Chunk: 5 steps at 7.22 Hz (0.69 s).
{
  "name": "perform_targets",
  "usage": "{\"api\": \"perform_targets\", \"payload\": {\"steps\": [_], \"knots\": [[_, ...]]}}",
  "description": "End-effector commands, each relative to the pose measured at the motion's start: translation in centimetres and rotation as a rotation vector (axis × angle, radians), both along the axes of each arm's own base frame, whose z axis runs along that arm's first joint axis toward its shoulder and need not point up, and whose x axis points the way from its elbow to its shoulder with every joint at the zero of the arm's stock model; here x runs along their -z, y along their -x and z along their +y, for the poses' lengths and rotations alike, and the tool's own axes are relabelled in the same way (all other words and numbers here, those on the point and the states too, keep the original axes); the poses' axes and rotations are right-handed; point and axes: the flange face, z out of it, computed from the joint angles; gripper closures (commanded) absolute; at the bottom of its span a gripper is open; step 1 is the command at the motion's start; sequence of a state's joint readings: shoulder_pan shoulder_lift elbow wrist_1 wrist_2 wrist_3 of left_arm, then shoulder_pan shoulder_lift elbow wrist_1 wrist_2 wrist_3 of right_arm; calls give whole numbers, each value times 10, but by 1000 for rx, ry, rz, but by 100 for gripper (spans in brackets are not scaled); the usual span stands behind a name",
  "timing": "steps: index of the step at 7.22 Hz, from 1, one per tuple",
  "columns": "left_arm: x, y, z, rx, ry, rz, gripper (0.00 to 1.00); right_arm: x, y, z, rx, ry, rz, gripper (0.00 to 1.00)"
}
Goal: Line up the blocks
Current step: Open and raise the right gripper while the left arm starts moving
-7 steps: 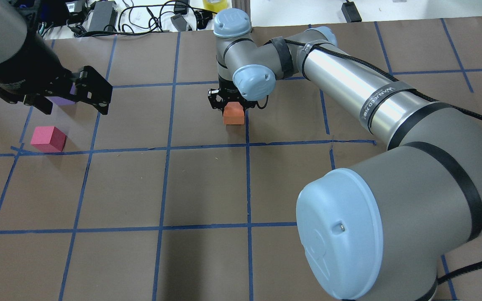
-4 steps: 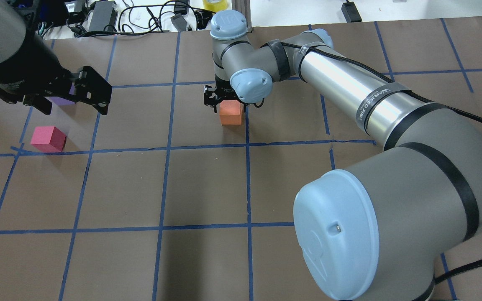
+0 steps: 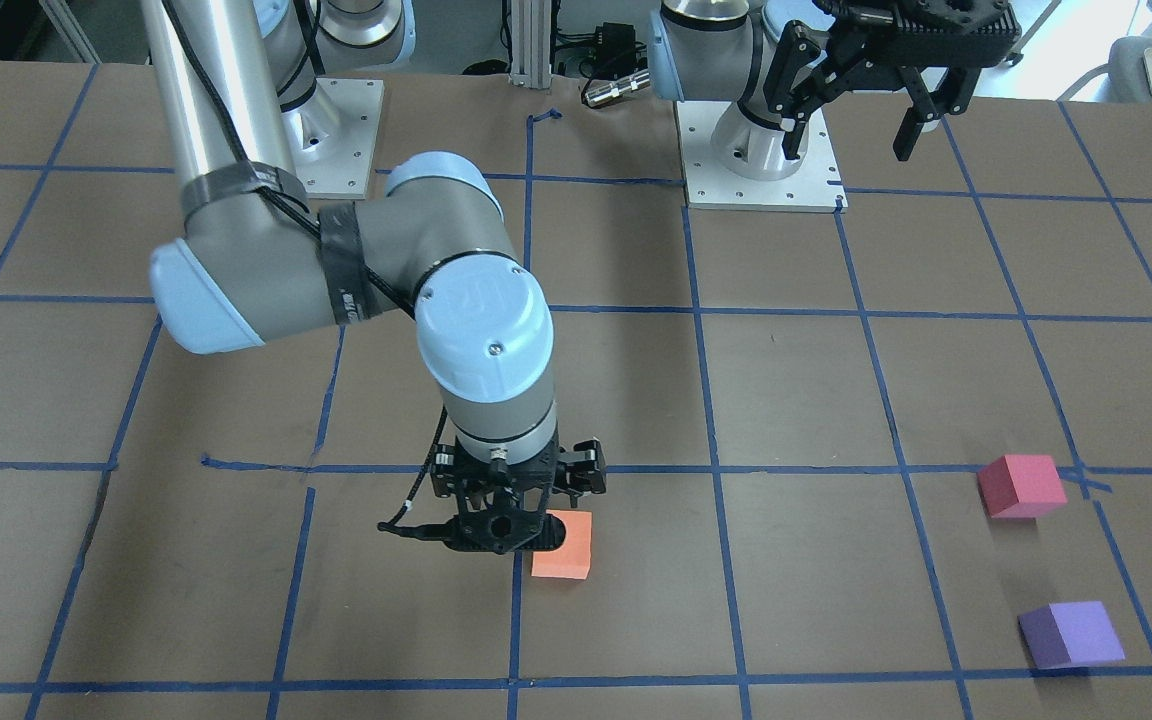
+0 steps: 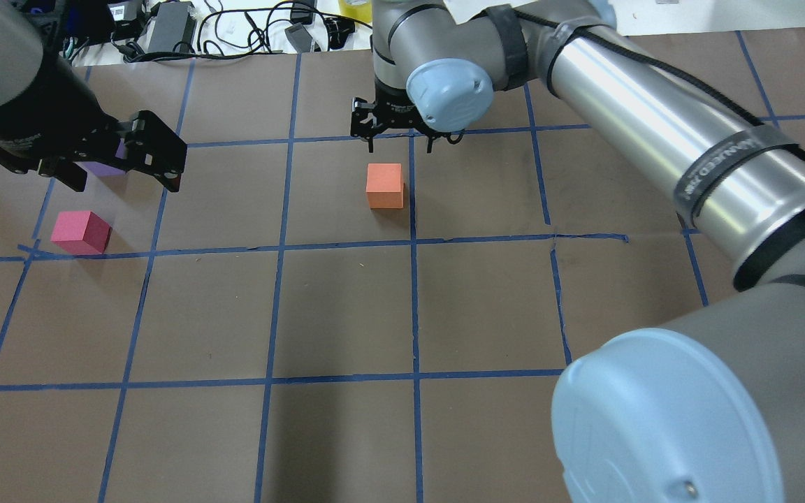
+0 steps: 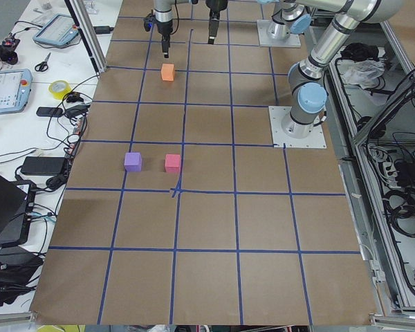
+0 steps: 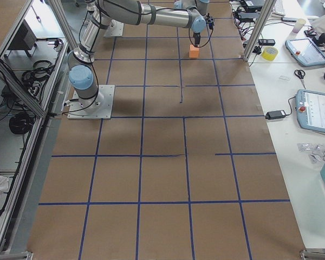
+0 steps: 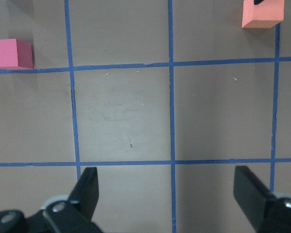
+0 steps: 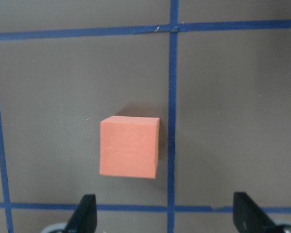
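Observation:
The orange block (image 4: pixel 384 186) rests on the brown table beside a blue tape line; it also shows in the front view (image 3: pixel 563 545) and the right wrist view (image 8: pixel 130 146). My right gripper (image 4: pixel 400 145) is open and empty, raised above the block; in its wrist view (image 8: pixel 166 216) the block lies ahead of the spread fingers. The pinkish-red block (image 4: pixel 81 232) sits at the left. The purple block (image 4: pixel 105 168) is mostly hidden behind my left gripper (image 4: pixel 128 187), which hovers open and empty. The front view shows the purple block (image 3: pixel 1071 634) and the pinkish-red block (image 3: pixel 1021 486) apart.
Cables, power bricks and a yellow tape roll (image 4: pixel 359 7) lie past the table's far edge. My right arm's elbow (image 4: pixel 661 419) fills the lower right of the overhead view. Blue tape lines (image 4: pixel 277 246) grid the table.
My right gripper let go of the orange block, rose and drew back toward the far side. The block stays on the table. The left arm has not moved.

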<state>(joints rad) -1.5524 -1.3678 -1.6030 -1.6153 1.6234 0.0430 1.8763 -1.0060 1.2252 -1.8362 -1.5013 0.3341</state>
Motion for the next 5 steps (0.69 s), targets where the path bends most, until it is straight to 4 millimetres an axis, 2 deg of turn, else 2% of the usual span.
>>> {"api": "perform_targets", "payload": {"steps": [1, 2, 3, 4, 5], "knots": [[4, 0, -6, -1, -7, 1, 0, -62, 75, 10, -29, -16, 17, 0], [7, 0, -9, 2, -16, 1, 0, -81, 110, 17, -123, 4, 19, 0], [11, 5, -12, 7, -22, 6, 0, -91, 156, 29, -143, 3, 34, 0], [25, 23, -25, 14, -29, 14, 0, -96, 211, 43, -115, 3, 30, 0], [43, 35, -51, -7, 4, 23, 0, -105, 246, 63, -108, 6, 38, 0]]}}
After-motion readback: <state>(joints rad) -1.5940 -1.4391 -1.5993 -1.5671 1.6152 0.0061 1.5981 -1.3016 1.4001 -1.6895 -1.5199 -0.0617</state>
